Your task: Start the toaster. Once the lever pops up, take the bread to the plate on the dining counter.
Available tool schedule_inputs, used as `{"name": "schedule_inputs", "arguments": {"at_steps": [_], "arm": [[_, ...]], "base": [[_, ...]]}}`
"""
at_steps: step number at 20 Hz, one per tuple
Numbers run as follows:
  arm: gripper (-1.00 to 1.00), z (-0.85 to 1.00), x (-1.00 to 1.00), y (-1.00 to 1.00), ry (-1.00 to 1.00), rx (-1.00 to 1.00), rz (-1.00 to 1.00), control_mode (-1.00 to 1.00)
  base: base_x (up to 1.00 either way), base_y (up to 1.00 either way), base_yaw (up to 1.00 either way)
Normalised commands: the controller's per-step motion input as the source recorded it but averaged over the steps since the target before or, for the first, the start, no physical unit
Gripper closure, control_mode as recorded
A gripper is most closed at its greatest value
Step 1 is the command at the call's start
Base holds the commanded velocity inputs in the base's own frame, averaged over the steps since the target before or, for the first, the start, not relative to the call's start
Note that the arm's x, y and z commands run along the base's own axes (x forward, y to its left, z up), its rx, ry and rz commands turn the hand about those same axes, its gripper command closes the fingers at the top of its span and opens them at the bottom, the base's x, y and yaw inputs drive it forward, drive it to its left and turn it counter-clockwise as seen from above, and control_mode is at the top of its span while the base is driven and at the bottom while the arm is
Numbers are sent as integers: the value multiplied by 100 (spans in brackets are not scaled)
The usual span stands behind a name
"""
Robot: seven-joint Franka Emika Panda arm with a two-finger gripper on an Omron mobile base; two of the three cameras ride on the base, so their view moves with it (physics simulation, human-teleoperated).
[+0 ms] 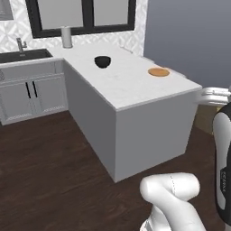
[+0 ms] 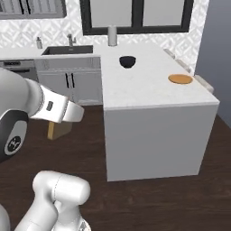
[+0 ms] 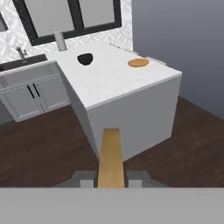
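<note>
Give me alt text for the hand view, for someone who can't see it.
The gripper is shut on the bread, a tan slice seen edge-on, held out toward the dining counter. On its white top sit the plate and a black bowl.

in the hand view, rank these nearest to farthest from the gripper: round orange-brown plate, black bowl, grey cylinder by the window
1. Round orange-brown wooden plate, on the white marble dining counter's right edge.
2. Small black bowl, mid-counter, left of the plate; close to it in range, probably slightly farther.
3. Upright grey cylinder, at the counter's far end under the window.
</note>
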Motion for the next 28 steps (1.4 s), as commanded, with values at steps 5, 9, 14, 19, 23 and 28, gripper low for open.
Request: {"name": "schedule_inputs", "arguments": {"at_steps": [5, 9, 14, 19, 23, 28], "arm": [[100, 0, 0, 0, 0, 0, 0, 100], [100, 0, 0, 0, 0, 0, 0, 100], [100, 0, 0, 0, 0, 0, 0, 100], [100, 0, 0, 0, 0, 0, 0, 100], [100, 0, 0, 0, 0, 0, 0, 100], [100, 0, 0, 0, 0, 0, 0, 100]], "base": [[94, -100, 19], [67, -100, 28], [46, -100, 31], [31, -100, 32], [29, -100, 34], [30, -100, 35]]}}
